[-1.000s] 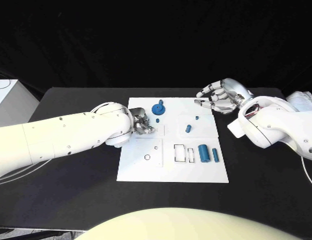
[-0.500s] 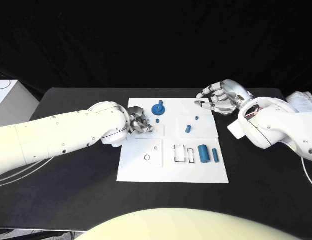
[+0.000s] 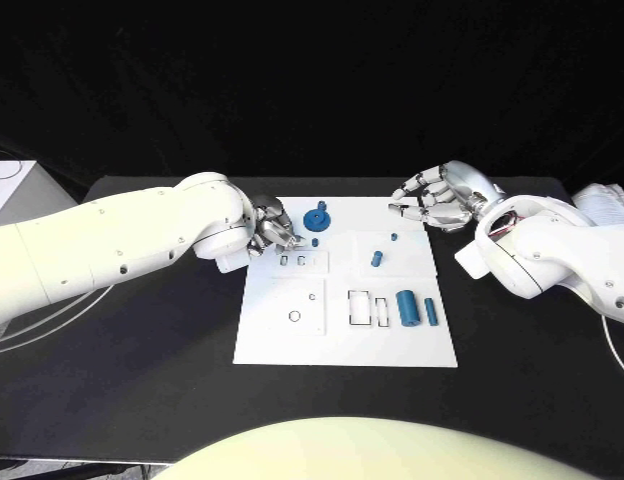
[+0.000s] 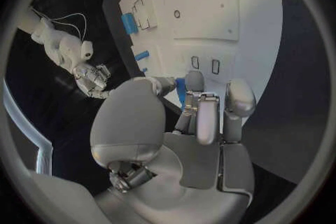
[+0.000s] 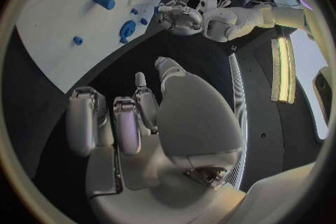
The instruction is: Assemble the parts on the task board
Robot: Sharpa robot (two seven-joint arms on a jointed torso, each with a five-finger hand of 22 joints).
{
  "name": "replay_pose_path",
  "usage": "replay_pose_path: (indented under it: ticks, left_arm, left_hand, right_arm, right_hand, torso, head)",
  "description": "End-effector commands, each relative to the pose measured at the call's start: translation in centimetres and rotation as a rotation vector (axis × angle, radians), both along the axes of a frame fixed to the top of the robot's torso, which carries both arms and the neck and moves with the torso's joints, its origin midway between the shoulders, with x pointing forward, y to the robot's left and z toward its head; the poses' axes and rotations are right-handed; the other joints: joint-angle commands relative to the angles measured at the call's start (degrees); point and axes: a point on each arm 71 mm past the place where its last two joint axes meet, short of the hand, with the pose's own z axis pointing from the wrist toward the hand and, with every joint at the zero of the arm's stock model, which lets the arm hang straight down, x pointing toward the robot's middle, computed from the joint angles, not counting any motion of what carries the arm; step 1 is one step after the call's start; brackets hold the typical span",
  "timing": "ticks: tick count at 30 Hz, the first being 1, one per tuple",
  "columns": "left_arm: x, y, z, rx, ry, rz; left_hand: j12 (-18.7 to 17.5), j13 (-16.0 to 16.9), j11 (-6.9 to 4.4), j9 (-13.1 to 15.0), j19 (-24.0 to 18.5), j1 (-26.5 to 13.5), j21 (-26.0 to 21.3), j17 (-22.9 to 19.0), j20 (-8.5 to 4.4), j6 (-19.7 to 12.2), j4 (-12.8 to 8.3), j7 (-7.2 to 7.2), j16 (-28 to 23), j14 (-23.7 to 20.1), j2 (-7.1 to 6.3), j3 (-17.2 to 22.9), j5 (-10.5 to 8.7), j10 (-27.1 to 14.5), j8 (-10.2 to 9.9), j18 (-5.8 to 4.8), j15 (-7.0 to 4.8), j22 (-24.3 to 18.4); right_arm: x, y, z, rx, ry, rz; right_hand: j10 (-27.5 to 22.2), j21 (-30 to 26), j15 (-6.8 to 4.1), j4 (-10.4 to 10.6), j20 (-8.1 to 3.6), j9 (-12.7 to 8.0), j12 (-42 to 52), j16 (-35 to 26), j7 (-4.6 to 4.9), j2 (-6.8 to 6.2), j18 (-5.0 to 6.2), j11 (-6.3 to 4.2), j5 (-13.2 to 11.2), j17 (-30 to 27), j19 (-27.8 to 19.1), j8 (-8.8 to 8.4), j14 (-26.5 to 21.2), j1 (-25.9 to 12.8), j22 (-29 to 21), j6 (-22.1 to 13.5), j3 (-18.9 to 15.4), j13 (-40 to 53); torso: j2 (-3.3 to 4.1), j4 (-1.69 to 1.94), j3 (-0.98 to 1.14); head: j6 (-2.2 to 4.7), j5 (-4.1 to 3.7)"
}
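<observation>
i read the task as partly done. on the task board (image 3: 344, 340) a round blue part (image 3: 317, 218) stands at the far edge, three small parts (image 3: 377, 258) sit mid-board, and two cylinders (image 3: 409, 307) lie loose toward the near right, so placements remain. my left hand (image 3: 275, 232) hovers beside the round part, fingers curled; whether it pinches anything, i cannot tell. my right hand (image 3: 435, 197) waits off the board's far right corner, fingers curled on nothing.
</observation>
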Motion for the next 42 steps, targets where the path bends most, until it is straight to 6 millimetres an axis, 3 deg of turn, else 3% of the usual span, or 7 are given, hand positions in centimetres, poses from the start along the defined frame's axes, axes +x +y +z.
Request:
replay_pose_path:
  ticks: [1, 14, 19, 24, 37, 40, 42]
  left_arm:
    - [-0.1, -0.6, -0.1, 0.015, 0.15, -0.089]
    - [2.9, -2.3, 1.0, 0.17, 0.211, -0.169]
    - [3.4, -2.8, 1.4, 0.209, 0.232, -0.198]
    - [3.7, -3.3, 1.5, 0.234, 0.241, -0.214]
    - [3.9, -3.8, 1.2, 0.288, 0.233, -0.236]
    - [3.8, -4.0, 1.2, 0.298, 0.216, -0.232]
    - [3.7, -4.1, 1.0, 0.303, 0.215, -0.236]
  left_hand:
    - [-0.3, -0.1, 0.05, 0.1, -0.6, -0.6, -0.3, 3.4, -0.03, -0.5, -9.3, -0.05, -0.3, 1.5, -0.15, 9.2, -0.14, -0.6, 0.2, 0.41, 0.24, -0.2]
    - [1.0, 0.4, 0.69, 0.5, -1.6, -2.6, -0.6, 1.8, 0.47, -2.0, -11.5, 0.68, -1.0, 0.5, 2.06, 9.7, -0.22, -2.0, 1.1, 0.56, 0.81, -0.7]
    - [3.2, 2.8, 0.8, 0.9, -1.0, -6.4, 0.4, 3.0, 0.59, -1.8, -17.8, 0.89, 0.1, 1.0, 2.05, 14.6, -0.06, -1.3, 1.9, 0.43, 0.9, 0.6]
    - [4.3, 4.2, 0.69, 0.8, -0.3, -9.1, 1.1, 4.2, 0.53, -1.0, -20.3, 0.8, 0.9, 1.6, 2.26, 16.5, 0.52, 0.1, 2.0, 0.23, 0.81, 1.8]
    - [5.4, 5.9, 0.4, 0.9, 0.7, -12.3, 2.1, 5.6, 0.27, 0.4, -23.2, 0.52, 1.8, 2.2, 2.68, 17.7, 4.42, 2.0, 1.7, -0.02, 0.54, 3.3]
    - [6.0, 6.9, 0.15, 1.1, 1.8, -13.7, 2.9, 6.4, 0.05, 1.1, -24.1, 0.28, 2.2, 2.7, 2.72, 17.8, 7.64, 3.2, 1.6, -0.3, 0.3, 4.7]
    - [6.0, 7.0, 0.12, 1.1, 1.9, -13.8, 3.0, 6.5, 0.02, 1.2, -24.2, 0.24, 2.3, 2.7, 2.72, 17.8, 7.96, 3.3, 1.6, -0.33, 0.26, 4.8]
  right_arm:
    - [0.0, 0.2, -0.1, -0.01, 0.005, 0.021]
    - [0.0, 0.6, -0.2, -0.01, 0.008, 0.028]
    - [0.0, 0.8, -0.2, -0.013, 0.006, 0.032]
    - [0.1, 0.9, -0.2, -0.015, 0.005, 0.034]
    - [0.1, 1.0, -0.2, -0.015, 0.003, 0.037]
    - [0.1, 1.1, -0.2, -0.015, 0.003, 0.038]
    - [0.1, 1.1, -0.2, -0.015, 0.002, 0.039]
  right_hand:
    - [-0.1, -0.3, -0.34, 0.0, -0.58, 0.1, 0.1, -0.2, 0.09, -0.21, 1.08, -0.15, 0.4, 11.6, 1.6, 0.21, 5.1, -0.2, 8.6, -0.4, 0.4, 3.0]
    - [-0.1, -0.4, -0.35, 0.0, -0.6, 0.0, 0.1, -0.2, 0.1, -0.57, 1.08, -0.15, 2.2, 11.6, 1.6, 0.42, 5.1, -0.2, 8.6, -0.5, 1.3, 2.9]
    - [-0.1, -0.4, -0.35, 0.0, -0.61, 0.0, 0.2, -0.2, 0.12, -0.89, 1.07, -0.15, 3.5, 11.6, 1.6, 0.53, 5.2, -0.2, 8.6, -0.5, 1.9, 2.9]
    - [-0.1, -0.3, -0.35, 0.0, -0.61, -0.1, 0.2, -0.2, 0.12, -0.96, 1.06, -0.16, 3.8, 11.6, 1.6, 0.56, 5.2, -0.2, 8.6, -0.5, 2.1, 2.9]
    - [-0.1, -0.4, -0.35, 0.0, -0.61, -0.1, 0.2, -0.2, 0.12, -1.0, 1.07, -0.16, 3.9, 11.6, 1.6, 0.58, 5.2, -0.3, 8.6, -0.5, 2.2, 2.9]
    - [-0.1, -0.4, -0.35, 0.0, -0.61, -0.1, 0.2, -0.2, 0.12, -1.0, 1.07, -0.16, 3.9, 11.6, 1.6, 0.58, 5.2, -0.3, 8.6, -0.5, 2.2, 2.9]
    - [-0.1, -0.5, -0.35, 0.0, -0.61, -0.1, 0.2, -0.2, 0.12, -1.03, 1.09, -0.16, 4.1, 11.6, 1.6, 0.59, 5.1, -0.3, 8.6, -0.5, 2.3, 2.9]
  torso:
    - [0.05, 0.0, 0.02]
    - [0.1, -0.04, 0.1]
    - [0.05, 0.06, 0.08]
    - [-0.01, 0.16, 0.07]
    - [-0.06, 0.15, -0.05]
    - [-0.02, 0.17, -0.1]
    - [-0.01, 0.17, -0.1]
  head:
    - [-0.16, 0.01]
    - [-0.53, 0.12]
    - [-0.7, 0.21]
    - [-0.77, 0.28]
    - [-0.74, 0.58]
    - [-0.75, 0.59]
    - [-0.79, 0.62]
